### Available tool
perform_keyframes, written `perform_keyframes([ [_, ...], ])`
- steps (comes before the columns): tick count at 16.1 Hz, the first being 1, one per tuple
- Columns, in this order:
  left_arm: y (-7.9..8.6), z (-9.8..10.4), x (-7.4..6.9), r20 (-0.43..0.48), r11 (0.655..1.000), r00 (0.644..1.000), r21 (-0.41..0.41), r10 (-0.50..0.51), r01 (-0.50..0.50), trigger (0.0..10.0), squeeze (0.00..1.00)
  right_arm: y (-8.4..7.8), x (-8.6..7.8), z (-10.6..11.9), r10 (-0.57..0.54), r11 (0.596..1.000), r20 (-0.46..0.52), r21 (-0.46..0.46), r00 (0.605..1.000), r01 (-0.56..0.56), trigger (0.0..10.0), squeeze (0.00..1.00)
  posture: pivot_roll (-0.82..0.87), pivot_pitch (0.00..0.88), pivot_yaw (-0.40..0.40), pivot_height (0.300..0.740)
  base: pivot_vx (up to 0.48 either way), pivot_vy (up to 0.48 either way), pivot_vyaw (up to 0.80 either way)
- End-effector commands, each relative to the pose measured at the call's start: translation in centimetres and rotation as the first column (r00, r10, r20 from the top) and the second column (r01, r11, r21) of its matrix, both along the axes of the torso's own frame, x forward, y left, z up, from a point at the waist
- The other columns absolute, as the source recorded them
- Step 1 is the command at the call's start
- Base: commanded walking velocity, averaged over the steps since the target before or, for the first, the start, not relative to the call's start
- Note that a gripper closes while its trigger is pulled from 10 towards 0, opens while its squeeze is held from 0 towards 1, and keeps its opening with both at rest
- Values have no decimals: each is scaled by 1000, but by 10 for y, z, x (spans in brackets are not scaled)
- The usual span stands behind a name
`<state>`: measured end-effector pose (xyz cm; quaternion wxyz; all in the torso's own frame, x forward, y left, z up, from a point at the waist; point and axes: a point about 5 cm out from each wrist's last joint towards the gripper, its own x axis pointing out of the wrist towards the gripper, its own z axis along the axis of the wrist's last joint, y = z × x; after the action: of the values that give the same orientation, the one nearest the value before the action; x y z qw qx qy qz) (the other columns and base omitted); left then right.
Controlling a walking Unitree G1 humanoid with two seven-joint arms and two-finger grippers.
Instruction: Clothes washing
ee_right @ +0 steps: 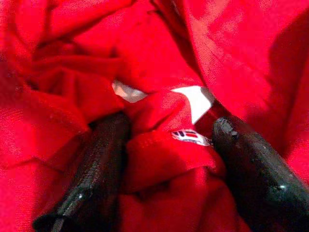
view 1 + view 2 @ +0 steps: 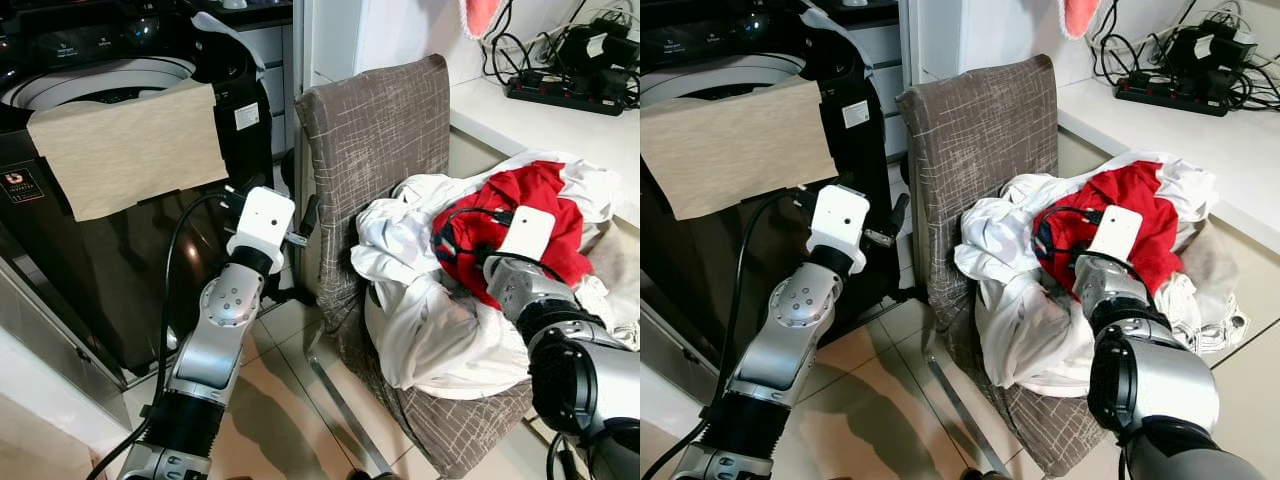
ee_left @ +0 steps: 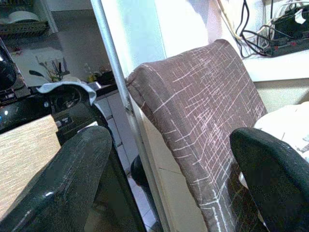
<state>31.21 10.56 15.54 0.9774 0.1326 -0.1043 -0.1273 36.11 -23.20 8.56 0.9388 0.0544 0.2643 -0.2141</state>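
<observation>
Right gripper straddled a fold of the red shirt, jaws half open, not yet pinching; white clothes could snag and drag along; left gripper wide open, empty

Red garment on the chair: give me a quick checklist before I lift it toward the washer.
1. Right gripper on the red garment: ok, a red fold sits between its fingers.
2. Grip closed firmly: cannot tell, fingers look spread around the fold.
3. Garment free of the white clothes: not ok, they lie tangled together on the chair.
4. Washer lid open: ok, drum rim visible.
5. Beige cloth over the washer's front edge: not ok, partly covers the opening's rim.
6. Left gripper free: ok, open, holding nothing.
</observation>
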Motion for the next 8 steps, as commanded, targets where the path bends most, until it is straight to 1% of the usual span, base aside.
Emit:
perform_keyframes([
  [1,-3,7,0,23,1000,1000,-3,-11,11,10000,0,3,1,0,39,999,23,-37,999,-38,0,812,40,7,-26,740,0,0,0],
  [2,-3,7,0,23,1000,1000,-3,-11,11,10000,0,2,3,5,59,994,42,-89,997,-55,0,0,38,8,-25,740,0,0,0],
  [4,-3,7,0,22,1000,1000,-2,-12,12,10000,0,3,6,9,78,993,69,-94,995,-71,0,0,38,8,-25,740,0,0,0],
  [6,-3,7,0,22,1000,1000,-1,-13,13,10000,0,7,10,15,105,992,121,-89,987,-95,0,0,38,8,-25,740,0,0,0],
  [8,-3,7,0,22,1000,1000,0,-14,14,10000,0,9,11,16,125,988,131,-103,984,-112,0,0,38,8,-25,740,0,0,0],
])
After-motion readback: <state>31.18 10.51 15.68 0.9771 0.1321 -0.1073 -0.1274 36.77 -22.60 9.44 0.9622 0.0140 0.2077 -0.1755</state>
